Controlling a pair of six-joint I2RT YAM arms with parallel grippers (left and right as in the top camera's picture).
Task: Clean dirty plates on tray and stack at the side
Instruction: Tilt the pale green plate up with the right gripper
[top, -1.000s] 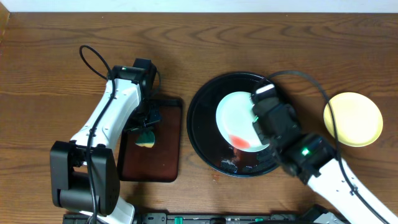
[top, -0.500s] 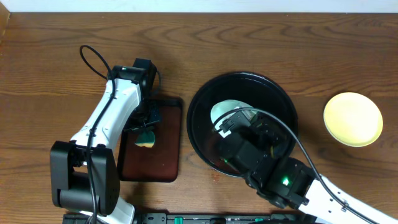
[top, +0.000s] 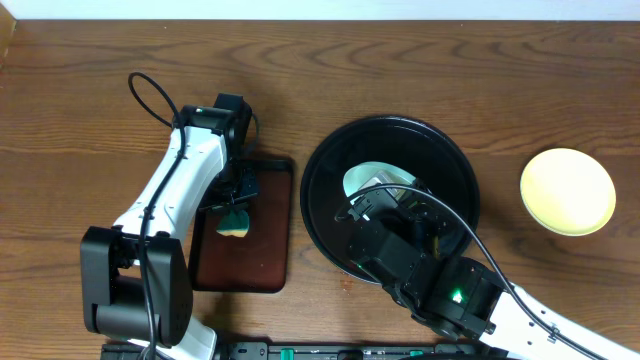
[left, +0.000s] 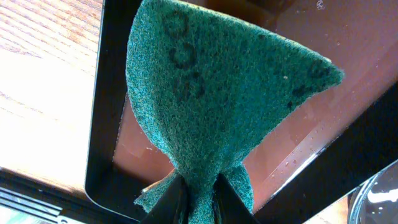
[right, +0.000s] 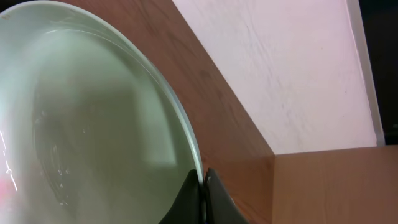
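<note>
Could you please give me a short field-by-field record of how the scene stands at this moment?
left gripper: shut on the green sponge
green sponge: over the brown tray; whether they touch is unclear
right gripper: shut on the rim of the pale plate
pale plate: over the black tray, mostly hidden by the right arm from overhead
yellow plate: flat on the table, right of the black tray and apart from it
</note>
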